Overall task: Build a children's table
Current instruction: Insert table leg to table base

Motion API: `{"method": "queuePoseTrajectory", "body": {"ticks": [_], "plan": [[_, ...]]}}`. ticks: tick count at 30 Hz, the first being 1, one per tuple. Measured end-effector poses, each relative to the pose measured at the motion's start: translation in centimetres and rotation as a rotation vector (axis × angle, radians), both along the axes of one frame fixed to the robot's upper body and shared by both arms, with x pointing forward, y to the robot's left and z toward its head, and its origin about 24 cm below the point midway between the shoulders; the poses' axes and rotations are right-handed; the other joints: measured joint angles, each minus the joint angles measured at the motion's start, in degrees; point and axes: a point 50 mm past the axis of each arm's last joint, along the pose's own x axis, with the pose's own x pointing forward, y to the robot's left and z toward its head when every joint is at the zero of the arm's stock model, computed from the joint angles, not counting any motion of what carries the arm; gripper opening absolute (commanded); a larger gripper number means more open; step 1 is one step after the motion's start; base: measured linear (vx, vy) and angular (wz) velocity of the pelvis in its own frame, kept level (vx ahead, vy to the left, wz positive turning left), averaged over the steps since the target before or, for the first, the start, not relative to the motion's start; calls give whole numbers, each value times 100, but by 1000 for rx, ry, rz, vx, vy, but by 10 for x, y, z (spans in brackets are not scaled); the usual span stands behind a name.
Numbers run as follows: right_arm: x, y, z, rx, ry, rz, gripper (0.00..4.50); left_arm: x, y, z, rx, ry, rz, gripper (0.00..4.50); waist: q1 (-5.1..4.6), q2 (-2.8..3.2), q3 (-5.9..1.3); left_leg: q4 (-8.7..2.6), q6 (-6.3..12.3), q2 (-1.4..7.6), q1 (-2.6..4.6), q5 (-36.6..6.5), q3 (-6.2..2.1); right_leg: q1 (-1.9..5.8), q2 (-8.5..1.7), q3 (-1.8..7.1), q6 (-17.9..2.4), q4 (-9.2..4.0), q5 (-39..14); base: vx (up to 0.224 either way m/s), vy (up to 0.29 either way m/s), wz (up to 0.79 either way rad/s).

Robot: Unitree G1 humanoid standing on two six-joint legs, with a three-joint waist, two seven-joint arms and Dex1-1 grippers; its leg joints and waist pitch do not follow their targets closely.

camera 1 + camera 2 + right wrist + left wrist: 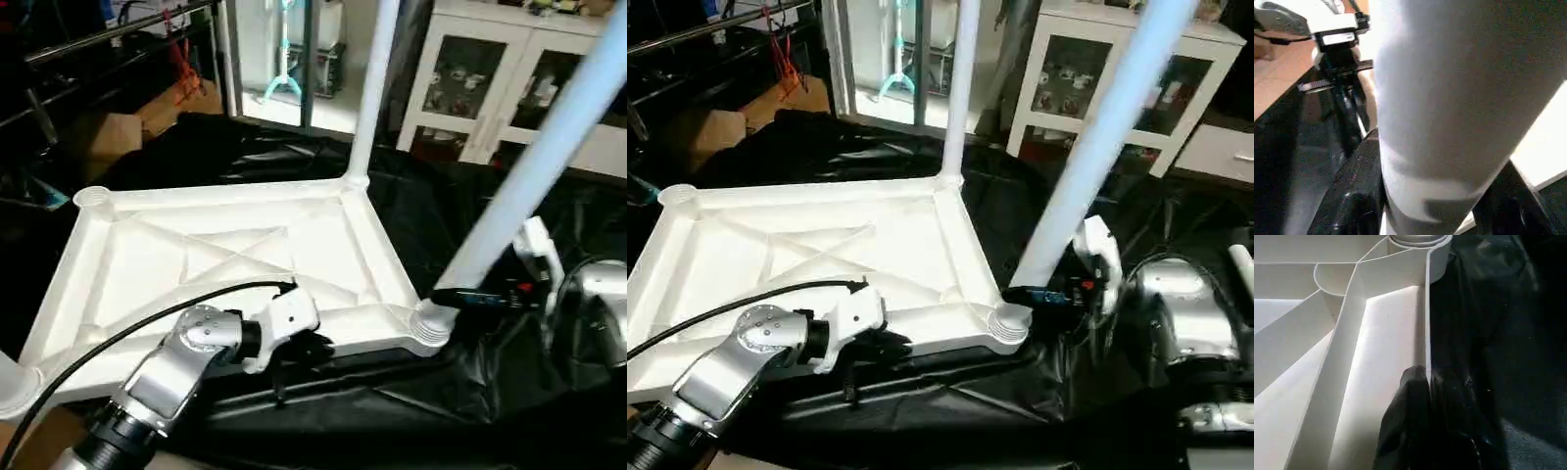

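Observation:
The white tabletop [225, 255] lies upside down, its X-ribs facing up. A leg [373, 88] stands in the far right corner socket, and the far left socket [93, 197] is open. Another leg [534, 176] leans out of the near right socket [431, 323]. My right gripper [458, 295] is shut on this leg just above the socket, with a black finger [1359, 186] on each side of the leg [1459, 98]. My left gripper [302, 348] is shut on the tabletop's near rim [1426, 333], its fingers [1410, 396] pinching the thin wall. A white leg end [12, 380] shows at the near left corner.
Black sheeting [392, 401] covers the floor around the tabletop. A white cabinet with glass doors [509, 88] stands at the back right. Cardboard boxes [147, 117] and a metal rack are at the back left. A black cable [127, 328] runs over my left forearm.

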Motion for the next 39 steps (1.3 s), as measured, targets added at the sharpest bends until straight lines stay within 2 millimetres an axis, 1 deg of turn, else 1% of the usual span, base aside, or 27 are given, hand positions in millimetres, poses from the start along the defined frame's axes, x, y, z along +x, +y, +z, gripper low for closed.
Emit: {"method": "queuePoseTrajectory", "body": {"ticks": [1,4,5,7,8,9,10,11,14,15,16,17,18,20,23,39], "plan": [[1,2,-2,2,-5,-19,180,1,1,0,2,4,15,0,-26,1,-1,-1,-1,0,1,0,0,0,1,1,0,0,0,0,0,0],[11,10,-11,20,-20,-189,180,10,-2,-2,10,31,120,0,-150,-24,-25,-5,-15,0,12,6,-3,2,3,5,-3,4,2,0,0,0],[19,15,-13,28,-35,-288,180,16,-7,-2,13,33,180,0,-201,-27,-23,-4,-20,-1,12,9,-3,-3,3,7,-6,5,5,0,0,0],[28,19,-16,28,-51,-421,180,23,-16,-2,2,46,276,0,-261,-28,-22,-7,-21,-3,6,9,-4,-8,3,8,-7,1,6,0,0,0],[35,24,-18,36,-59,-516,180,29,-23,-3,-11,65,348,0,-305,-21,-24,-7,-22,-5,4,9,-5,-10,3,9,-7,1,6,0,0,0],[40,27,-18,43,-65,-577,180,32,-26,-3,-13,73,395,0,-326,-17,-29,-6,-22,-6,0,9,-6,-13,3,10,-7,1,6,0,0,0],[46,31,-19,55,-68,-660,180,36,-34,-3,-41,89,448,0,-338,-10,-32,-8,-22,-7,1,9,-6,-10,3,12,-7,-4,6,0,0,0],[54,37,-19,81,-72,-770,180,42,-42,-2,-49,90,518,0,-345,20,-28,-8,-22,-10,-11,9,-5,-27,2,15,-8,-3,7,0,0,0],[67,48,-19,141,-49,-959,180,47,-59,-2,-98,123,622,0,-336,44,-33,-29,-22,-19,-45,8,-6,-26,0,18,-2,-5,4,18,-3,0],[70,50,-18,156,-41,-999,180,49,-60,-1,-101,128,646,0,-331,50,-37,-33,-22,-16,-50,9,-7,-37,2,15,-1,-4,3,54,-8,-1],[72,52,-17,162,-38,-1021,180,49,-63,0,-110,136,660,0,-321,54,-40,-38,-21,-15,-58,10,-8,-45,3,11,0,-4,2,0,0,0],[74,52,-16,167,-36,-1041,180,50,-66,1,-112,140,669,0,-308,40,-38,-40,-19,-11,-71,11,-8,-57,5,8,1,-4,1,0,0,0],[74,53,-16,168,-34,-1048,180,49,-66,1,-113,142,673,0,-298,30,-43,-40,-18,-9,-91,12,-9,-69,6,4,1,-4,1,0,0,0],[75,53,-16,170,-34,-1050,180,50,-66,2,-115,143,676,0,-294,28,-45,-35,10,-10,-103,28,-7,-81,4,7,1,-9,2,0,0,0],[75,53,-16,171,-33,-1052,180,50,-67,2,-115,143,679,0,-302,21,-40,-35,-21,-11,-103,9,-6,-84,3,7,1,-13,4,0,0,0],[75,53,-16,171,-33,-1052,180,50,-67,2,-117,144,679,0,-307,22,-38,-41,-23,-11,-103,9,-6,-85,3,7,1,-20,4,0,0,0]]}}
